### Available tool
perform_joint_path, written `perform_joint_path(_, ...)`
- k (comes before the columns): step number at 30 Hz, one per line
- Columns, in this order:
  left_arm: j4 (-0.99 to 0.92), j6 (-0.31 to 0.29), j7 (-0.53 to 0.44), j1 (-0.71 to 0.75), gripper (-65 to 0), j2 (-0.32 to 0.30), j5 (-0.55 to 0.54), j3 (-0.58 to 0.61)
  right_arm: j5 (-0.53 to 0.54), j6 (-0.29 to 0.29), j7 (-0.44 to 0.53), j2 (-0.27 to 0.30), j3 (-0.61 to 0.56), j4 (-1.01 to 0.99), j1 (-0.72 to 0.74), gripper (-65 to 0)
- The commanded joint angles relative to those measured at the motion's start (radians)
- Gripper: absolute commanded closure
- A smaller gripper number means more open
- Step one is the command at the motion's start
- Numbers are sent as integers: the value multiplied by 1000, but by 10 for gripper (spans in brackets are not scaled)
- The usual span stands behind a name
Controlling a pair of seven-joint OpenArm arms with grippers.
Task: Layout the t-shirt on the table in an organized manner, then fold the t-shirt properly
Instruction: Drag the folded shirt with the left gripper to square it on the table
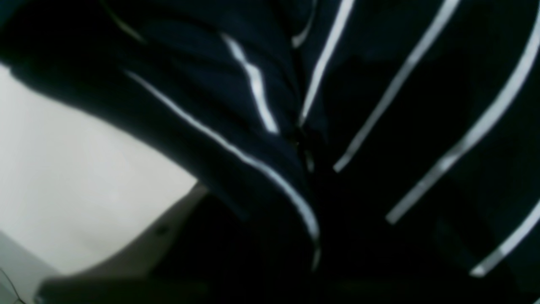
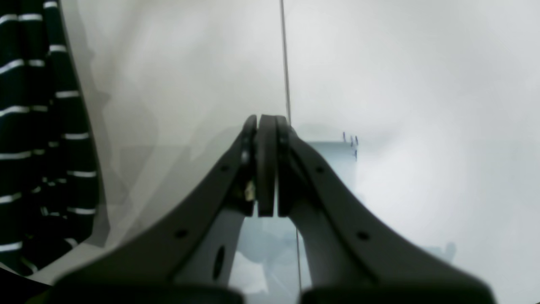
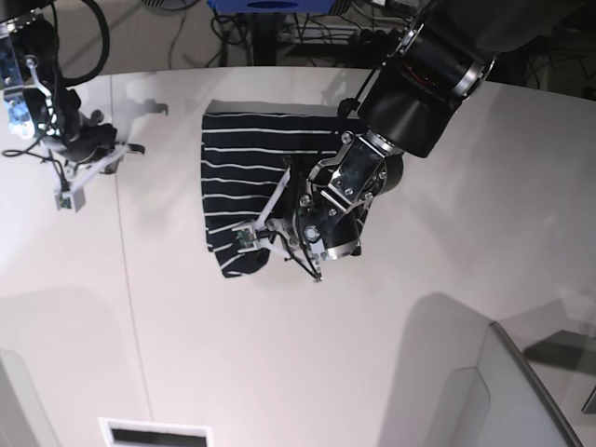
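Observation:
The dark t-shirt [image 3: 244,168] with thin white stripes lies bunched in a rough rectangle at the middle back of the white table [image 3: 372,354]. My left gripper [image 3: 250,237] sits on the shirt's front right corner, shut on the fabric. In the left wrist view the t-shirt [image 1: 379,126] fills the picture close up and hides the fingers, with a patch of table [image 1: 63,169] at lower left. My right gripper [image 3: 67,194] hangs over the table's left side, well apart from the shirt. Up close, the right gripper [image 2: 266,120] is shut and holds nothing, and the t-shirt [image 2: 25,126] shows at the left edge.
A thin seam [image 3: 119,279] runs front to back across the table's left part. A grey box-like edge [image 3: 503,391] stands at the front right, and a white slot [image 3: 154,434] lies at the front left. Cables and equipment [image 3: 279,19] sit beyond the curved far edge.

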Motion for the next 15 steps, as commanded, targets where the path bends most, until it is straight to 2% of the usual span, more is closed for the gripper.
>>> perform_joint_path(1, -4, -12, 56, -1, 0, -12, 33, 0, 5, 6, 15, 16, 6, 19, 6, 0)
perform_joint_path(9, 51, -12, 60, -7, 0, -17, 36, 11, 5, 8, 15, 16, 6, 19, 6, 0)
perform_joint_path(15, 174, -12, 62, -10, -247, -66, 40, 11, 5, 8, 15, 15, 2, 19, 6, 0)
